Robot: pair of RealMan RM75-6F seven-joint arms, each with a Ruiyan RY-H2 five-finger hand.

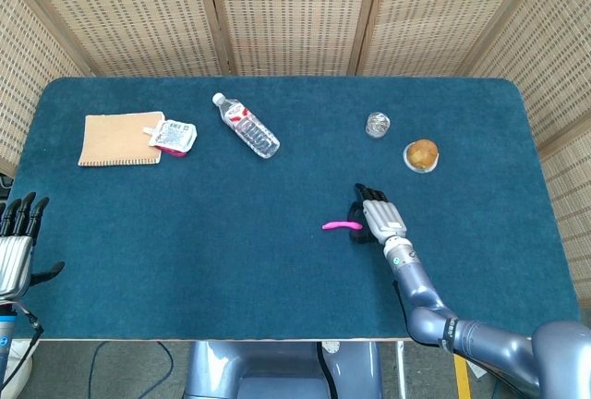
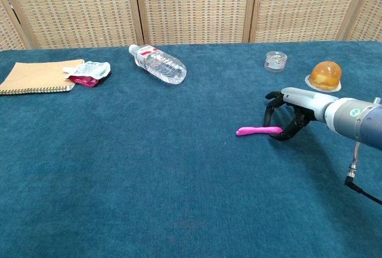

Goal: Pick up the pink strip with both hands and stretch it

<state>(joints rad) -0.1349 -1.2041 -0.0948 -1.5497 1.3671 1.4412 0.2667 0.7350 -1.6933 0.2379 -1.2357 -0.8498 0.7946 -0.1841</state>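
The pink strip [image 1: 342, 225] lies flat on the blue table [image 1: 277, 279], right of centre and nearer the front edge than the back. It runs roughly parallel to the front edge.

The right hand [image 1: 374, 215] is low over the table at the strip's right end. In the chest view the same hand [image 2: 287, 116] has its dark fingers [image 2: 270, 114] curled downward around that end, tips at or close to the cloth. Whether the fingers actually press the strip cannot be told; the strip rests on the table surface and is not lifted.

The left hand [image 1: 16, 244] is at the front left corner, over the table's left edge, well apart from the strip. Its fingers are straight and spread, pointing toward the back edge, and it holds nothing. The chest view does not show it.

Other items on the table:
- A tan notebook [image 1: 117, 139] near the left edge, toward the back.
- A crumpled foil packet [image 1: 173, 137] touching the notebook's right side.
- A plastic bottle [image 1: 247, 126] on its side, left of centre toward the back.
- A small clear jar [image 1: 377, 125] right of centre toward the back.
- An orange jelly cup [image 1: 421, 154] just beside the jar, toward the right edge.
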